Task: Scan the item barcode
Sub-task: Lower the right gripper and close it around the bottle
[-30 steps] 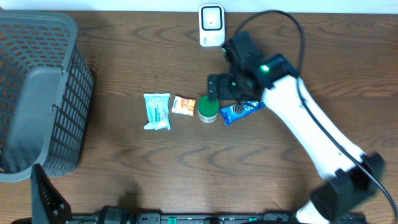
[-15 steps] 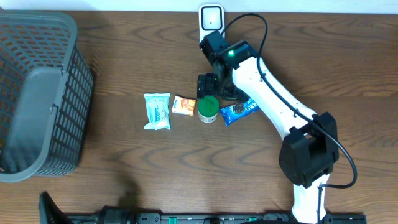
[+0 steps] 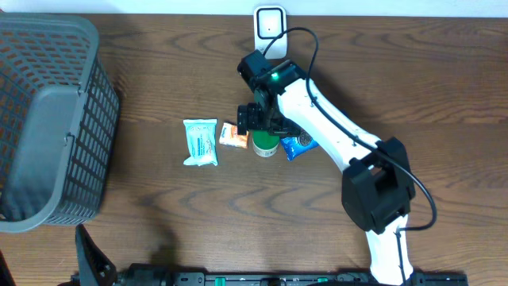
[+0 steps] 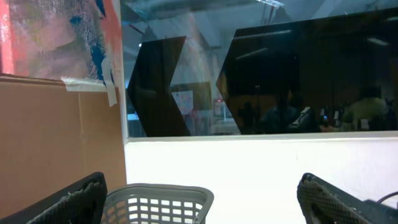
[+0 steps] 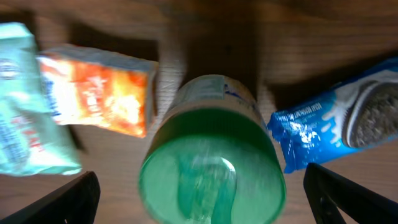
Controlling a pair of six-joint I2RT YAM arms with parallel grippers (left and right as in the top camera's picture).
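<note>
Pincers both stand wide open and empty. The right pincer (image 5: pixel 205 200) hangs just over the green-lidded tub (image 5: pixel 211 158), which stands on the surface (image 3: pixel 159 222) between an orange packet (image 5: pixel 99 93) and a blue packet (image 5: pixel 329 124), likely to grab it for the scanner (image 3: pixel 270 24). The left pincer (image 4: pixel 205 205) points away.

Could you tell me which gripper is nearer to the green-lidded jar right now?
Right. The right gripper hangs open directly over the green-lidded jar; the left gripper is at the near-left edge of the table, facing the basket, well away.
</note>
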